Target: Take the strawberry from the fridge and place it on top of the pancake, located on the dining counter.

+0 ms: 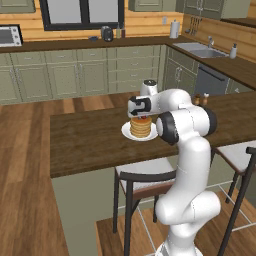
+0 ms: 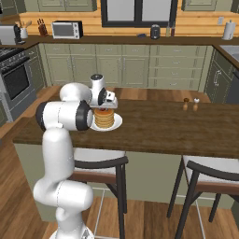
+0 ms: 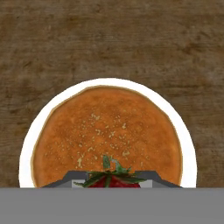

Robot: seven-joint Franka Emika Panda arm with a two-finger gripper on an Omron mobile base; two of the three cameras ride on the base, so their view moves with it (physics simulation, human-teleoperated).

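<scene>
1 strawberry (image 3: 111, 178), 1 pancake (image 3: 107, 133) stack on 1 white plate (image 3: 188, 148), 1 gripper (image 3: 111, 177), 2 stools at the dining counter (image 1: 85, 140), and 2 small shakers (image 2: 190, 104) standing together farther along the wood.

The gripper pinches the strawberry between its 2 fingertips (image 3: 72, 178), directly above the pancake stack; the berry's green leaves and red top sit at the bottom of the hand view, over the near part of the golden-brown top pancake. That view looks straight down and gives the upper part of the plate and the speckled pancake surface, with dark wood grain all round.

The left base view shows the hand (image 1: 141, 106) from the side, just above the stack (image 1: 140, 127), and also the sink (image 1: 199, 49) and faucet on the back counter to the right. The right base view shows the stack (image 2: 104, 118) beside the arm's elbow, plus a stove (image 2: 14, 74) at the left and a microwave (image 2: 67, 29) on the back counter.

The dining counter is long, dark-brown wood on a pale grey-green base. The room has plank flooring, grey-green cabinets, wood-panelled walls and a dark-framed window (image 2: 136, 11).
</scene>
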